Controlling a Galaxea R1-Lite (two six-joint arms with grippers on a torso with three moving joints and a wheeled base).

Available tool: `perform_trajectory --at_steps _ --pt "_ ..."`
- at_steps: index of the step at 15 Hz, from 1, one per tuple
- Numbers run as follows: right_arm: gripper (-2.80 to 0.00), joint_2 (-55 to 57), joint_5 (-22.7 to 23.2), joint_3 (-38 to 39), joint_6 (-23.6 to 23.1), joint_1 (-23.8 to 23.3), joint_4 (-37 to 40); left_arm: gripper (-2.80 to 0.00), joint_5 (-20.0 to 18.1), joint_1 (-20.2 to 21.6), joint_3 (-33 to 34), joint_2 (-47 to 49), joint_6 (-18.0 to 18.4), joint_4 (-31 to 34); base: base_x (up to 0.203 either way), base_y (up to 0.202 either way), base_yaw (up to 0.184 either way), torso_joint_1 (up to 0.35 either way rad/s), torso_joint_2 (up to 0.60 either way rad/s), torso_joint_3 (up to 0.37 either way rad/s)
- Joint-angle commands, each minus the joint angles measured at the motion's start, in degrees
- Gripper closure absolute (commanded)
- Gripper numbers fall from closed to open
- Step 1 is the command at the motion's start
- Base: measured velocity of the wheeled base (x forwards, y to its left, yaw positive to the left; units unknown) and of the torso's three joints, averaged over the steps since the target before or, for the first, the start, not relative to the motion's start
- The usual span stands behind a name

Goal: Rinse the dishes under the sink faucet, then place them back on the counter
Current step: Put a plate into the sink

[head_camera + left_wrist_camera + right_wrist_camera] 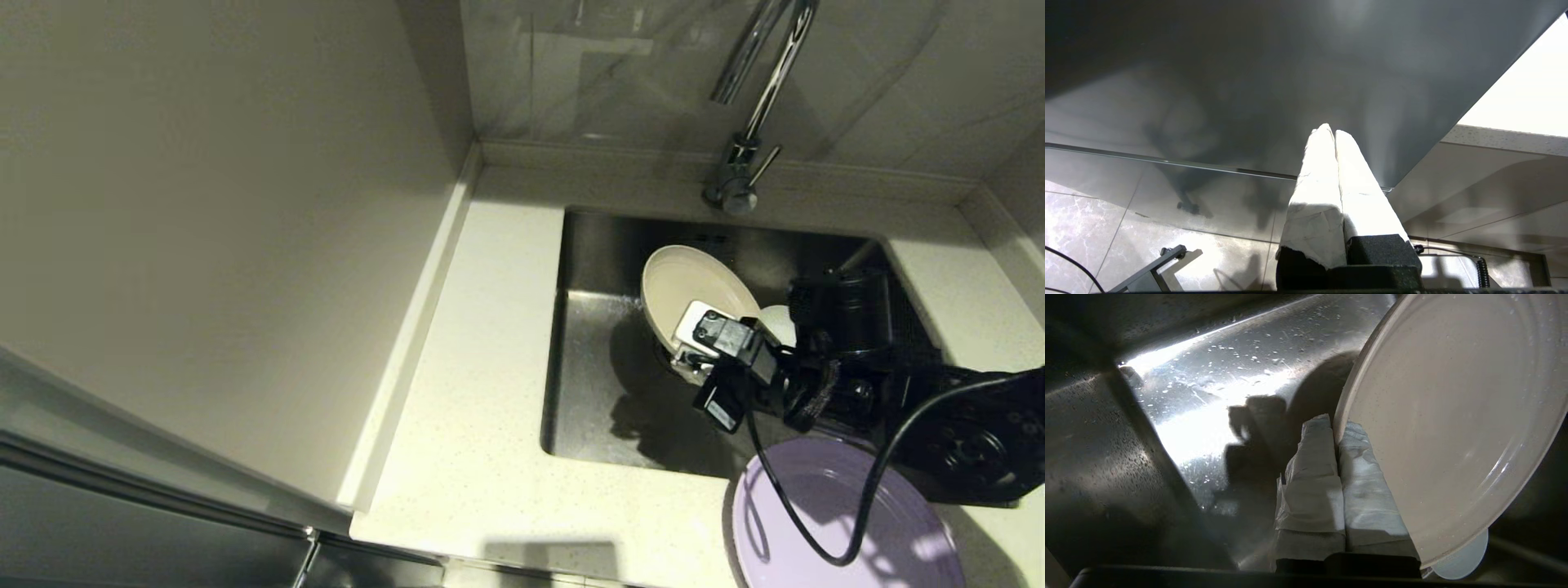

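A round cream-beige plate point(690, 286) stands tilted on edge inside the square brushed stainless-steel sink point(588, 367), whose walls are beaded with water drops. A small white round bowl point(780, 322) sits just beside it in the basin, mostly hidden. A large round lilac plate point(824, 523) lies flat on the off-white speckled stone counter point(473, 408) at the sink's near edge, with the tall chrome gooseneck faucet point(755, 90) rising behind the basin.

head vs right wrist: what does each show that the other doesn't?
Head only: faucet, counter, lilac plate on the counter by the sink's near edge.
Right wrist only: right gripper jaws clamped on the cream plate's rim, water droplets on the sink wall.
Both: cream plate tilted inside the sink, white bowl behind it.
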Motion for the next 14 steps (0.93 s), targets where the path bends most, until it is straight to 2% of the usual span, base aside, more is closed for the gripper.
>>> perform_trajectory --at_steps 1,4,8,11,14 --pt "0.00 3.1 -1.5 -2.0 -0.4 2.1 -0.2 0.00 0.0 0.0 0.0 -0.2 0.0 0.0 0.000 0.000 0.000 0.000 0.00 0.000" --pt "0.00 4.1 -3.0 -5.7 -2.4 2.4 -0.2 0.00 0.0 0.0 0.0 -0.2 0.0 0.0 0.000 0.000 0.000 0.000 0.00 0.000" --pt "0.00 4.6 -3.1 -8.2 -2.7 2.4 -1.8 0.00 0.0 0.0 0.0 -0.2 0.0 0.0 0.000 0.000 0.000 0.000 0.00 0.000" --pt "0.00 4.3 -3.1 -7.9 -6.7 2.3 -6.8 0.00 0.0 -0.1 0.0 -0.3 0.0 0.0 0.000 0.000 0.000 0.000 0.00 0.000" --pt "0.00 4.3 -3.1 -7.8 -7.5 2.3 -6.7 0.00 0.0 -0.1 0.0 -0.2 0.0 0.0 0.000 0.000 0.000 0.000 0.00 0.000"
